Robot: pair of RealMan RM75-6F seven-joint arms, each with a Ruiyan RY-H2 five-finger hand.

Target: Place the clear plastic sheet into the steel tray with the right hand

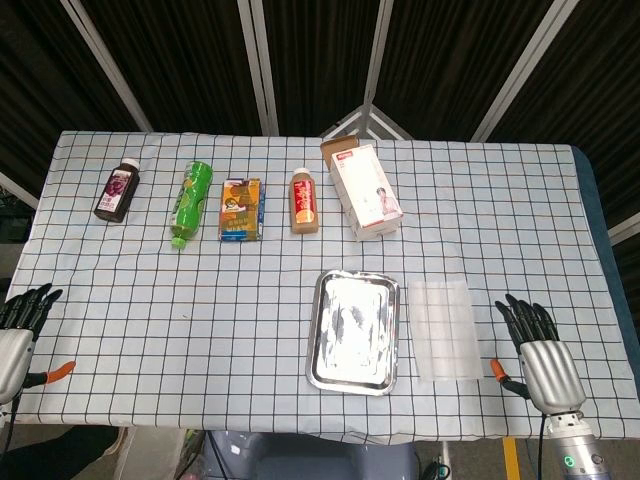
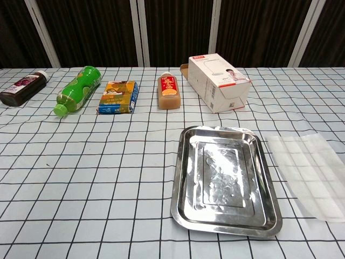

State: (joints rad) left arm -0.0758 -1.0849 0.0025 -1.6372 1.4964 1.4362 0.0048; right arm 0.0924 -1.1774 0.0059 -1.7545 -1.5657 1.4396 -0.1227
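The clear plastic sheet (image 1: pixel 444 328) (image 2: pixel 312 172) lies flat on the checked cloth, just right of the steel tray (image 1: pixel 326 340) (image 2: pixel 183 178). The tray holds nothing. In the head view my right hand (image 1: pixel 540 350) hovers near the table's front right corner, fingers apart and pointing away from me, holding nothing, a short gap right of the sheet. My left hand (image 1: pixel 20 325) hovers above the front left edge, fingers spread and empty. The chest view shows neither hand.
Along the far side lie a dark juice bottle (image 1: pixel 118 190), a green bottle (image 1: pixel 191 203), a yellow-blue carton (image 1: pixel 241 209), an orange bottle (image 1: pixel 304 200) and a white box (image 1: pixel 362 189). The table edge runs close behind both hands.
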